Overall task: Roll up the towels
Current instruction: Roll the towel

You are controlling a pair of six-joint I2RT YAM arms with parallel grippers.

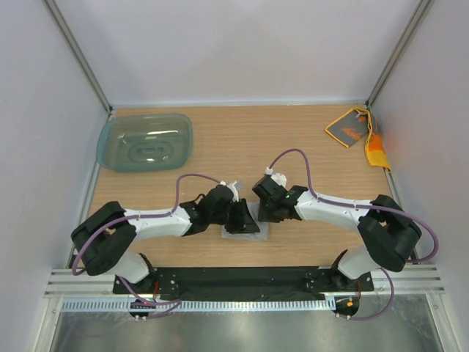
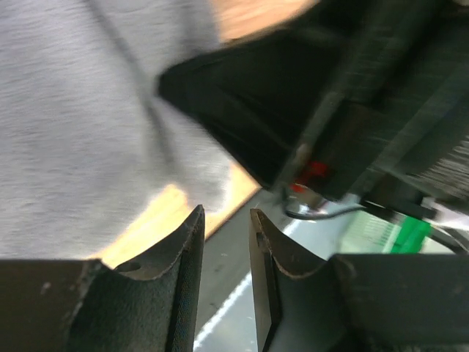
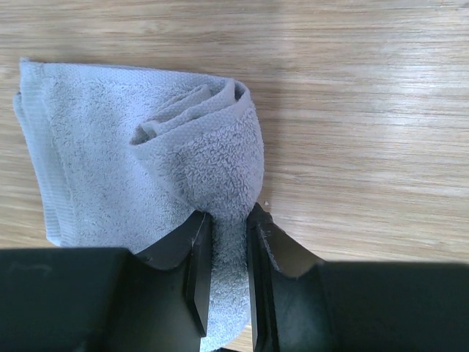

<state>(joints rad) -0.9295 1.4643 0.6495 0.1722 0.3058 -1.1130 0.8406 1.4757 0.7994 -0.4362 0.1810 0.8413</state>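
Pinching the half-rolled grey towel [image 3: 110, 147] is the right gripper [image 3: 229, 220]; the left gripper [image 2: 225, 220] stands narrowly parted, empty. The orange towel [image 1: 352, 130] lies far right.

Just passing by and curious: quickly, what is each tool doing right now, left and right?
Left tool: slightly open, holding nothing.
Right tool: closed on the rolled end of the grey towel.
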